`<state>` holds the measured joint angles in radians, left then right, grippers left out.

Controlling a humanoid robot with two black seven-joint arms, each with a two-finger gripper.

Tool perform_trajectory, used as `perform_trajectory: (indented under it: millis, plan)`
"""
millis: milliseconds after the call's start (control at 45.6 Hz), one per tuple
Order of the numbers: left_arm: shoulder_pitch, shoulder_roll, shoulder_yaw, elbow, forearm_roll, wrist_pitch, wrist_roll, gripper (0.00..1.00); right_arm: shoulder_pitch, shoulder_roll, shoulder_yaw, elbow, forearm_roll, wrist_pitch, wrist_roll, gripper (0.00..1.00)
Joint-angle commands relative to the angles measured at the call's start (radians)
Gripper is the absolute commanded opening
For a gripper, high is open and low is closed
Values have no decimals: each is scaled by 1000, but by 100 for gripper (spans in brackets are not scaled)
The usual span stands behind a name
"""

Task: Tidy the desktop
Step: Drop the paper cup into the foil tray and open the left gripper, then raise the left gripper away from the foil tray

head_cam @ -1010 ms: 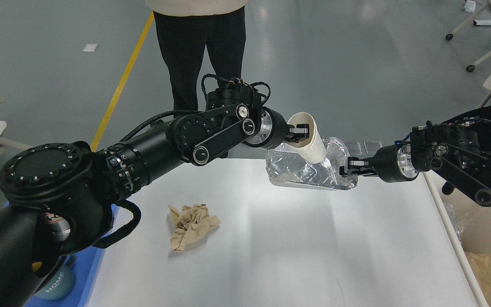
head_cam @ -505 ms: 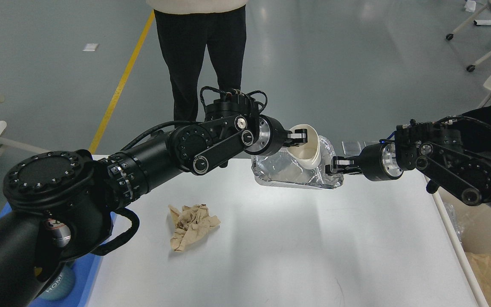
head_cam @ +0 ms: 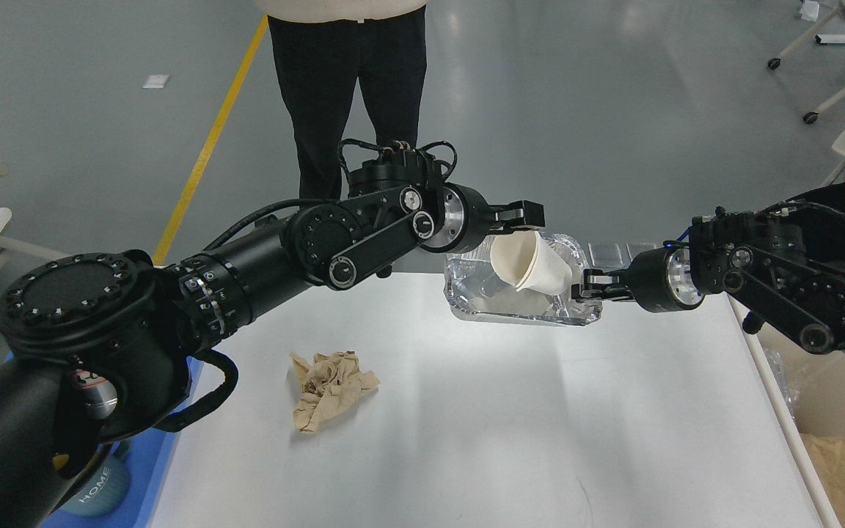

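Two arms were over the desktop (head_cam: pixel 510 425), which lay below both grippers. Foil tray (head_cam: pixel 521 293) was clamped at its right edge by right gripper (head_cam: pixel 585 286). Paper cup (head_cam: pixel 532 265) sat tilted in it, just below left gripper (head_cam: pixel 529 215), fingers spread, released. Crumpled brown paper (head_cam: pixel 328 389) lay well below-left.

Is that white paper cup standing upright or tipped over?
Tipped. The paper cup lies on its side in the foil container, its open mouth facing left toward the camera, below the left gripper.
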<state>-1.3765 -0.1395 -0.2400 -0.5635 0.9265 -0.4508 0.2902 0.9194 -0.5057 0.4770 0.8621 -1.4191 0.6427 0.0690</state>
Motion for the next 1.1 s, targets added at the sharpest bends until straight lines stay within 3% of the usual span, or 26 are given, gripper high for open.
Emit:
perform_trajectory:
  millis: [0, 176, 263, 615, 790, 1075]
  plan:
    - [-24, 95, -48, -4, -34, -75, 3, 97, -14, -24, -8, -29, -1, 2, 6, 0]
    - [-46, 276, -150, -29, -55, -189, 3, 97, -36, -33, -12, -60, -6, 0, 9, 0]
    - [-30, 388, -183, -100, -57, -221, -2, 97, -43, -33, -12, -80, -9, -3, 14, 0]
    - [264, 888, -278, -656, -60, -226, 0, 97, -71, -33, -15, -81, -14, -14, 12, 0]
    - [384, 1118, -334, -861, -64, -239, -2, 97, -79, -33, -17, -81, -14, -20, 12, 0]
    - [461, 1394, -444, -929, -169, -376, -29, 97, -83, -31, -17, -80, -15, -28, 11, 0]
